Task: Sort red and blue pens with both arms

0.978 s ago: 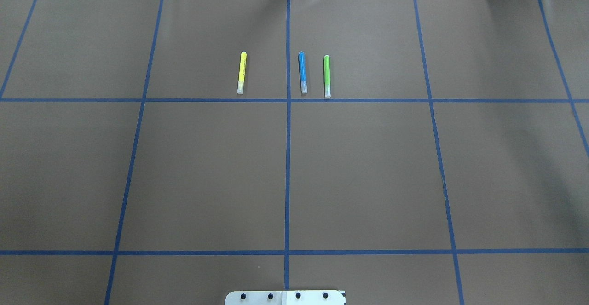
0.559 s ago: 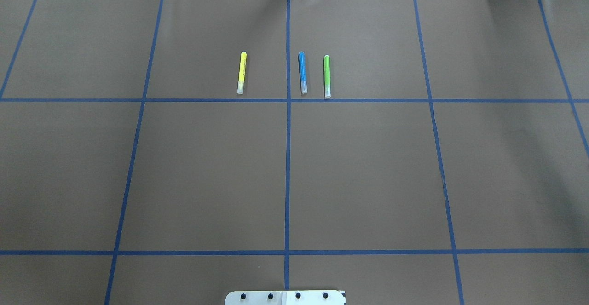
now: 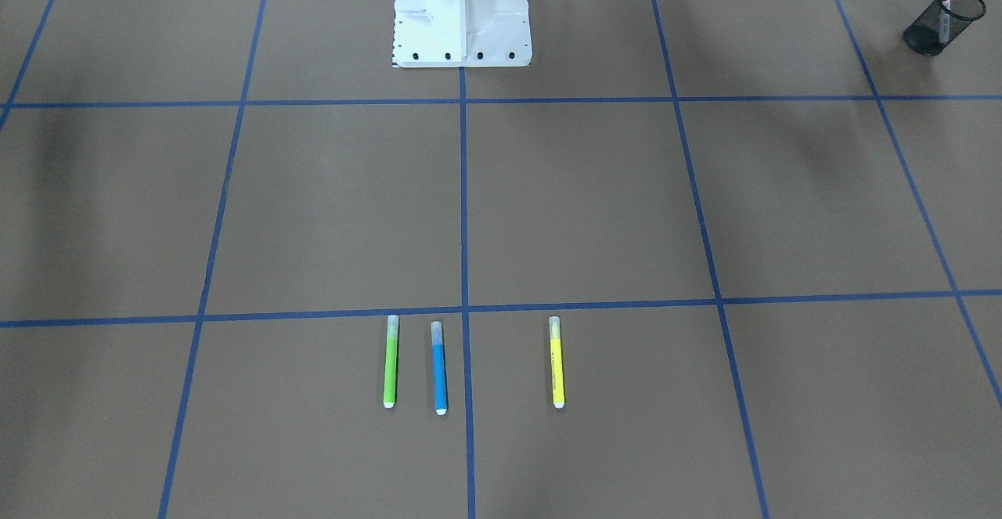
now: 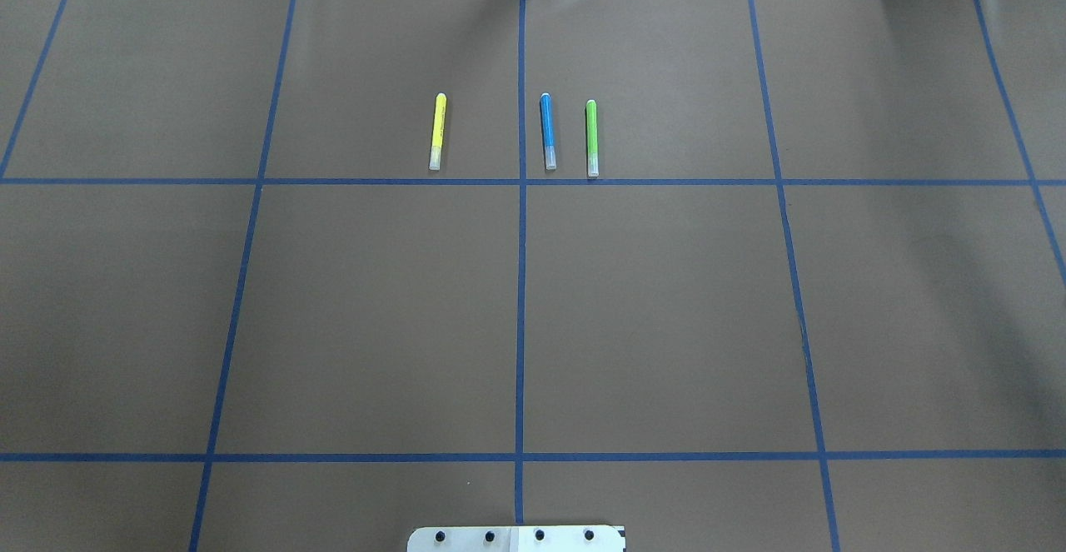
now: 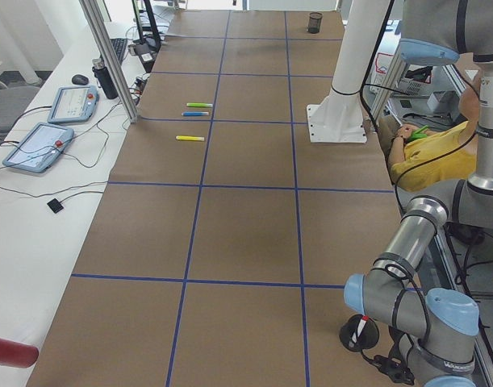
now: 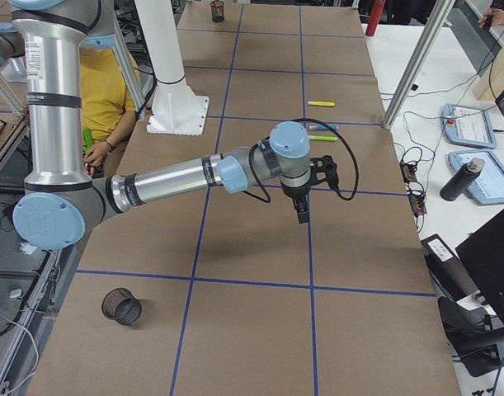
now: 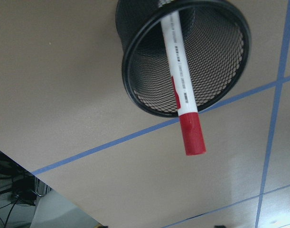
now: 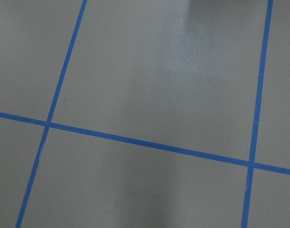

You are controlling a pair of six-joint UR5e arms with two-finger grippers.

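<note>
Jaws open on both sides; right gripper (image 6: 302, 216) hangs fingers-down over the brown paper table cover (image 4: 666, 310), short of the markers, and shows only in a side view; left gripper (image 5: 389, 369) sits low beside the black mesh pen cup (image 7: 220, 57) at the robot's left end of the table, no fingers in its wrist view.

White-barrelled pen with red cap (image 7: 182, 95) leans in that cup, cap up and past the rim; the red half looks sorted.

Blue-barrelled pen with translucent cap (image 4: 547, 131) lies flat in the far row, just on the robot's right of the centre blue tape line (image 4: 520, 285); likely light, stiff, smooth round plastic, apt to roll; best pinched across mid-barrel, not on the cap.

Slim green marker (image 4: 591, 137) lies parallel just beside it, leaving little room for a finger on that side; slim yellow marker (image 4: 436, 131) is well apart across the line.

Second black mesh cup (image 6: 121, 306) stands at the right end, the probable target.

White bolted pedestal (image 3: 462, 10) and person in a yellow shirt (image 5: 440, 153) are off the path.
</note>
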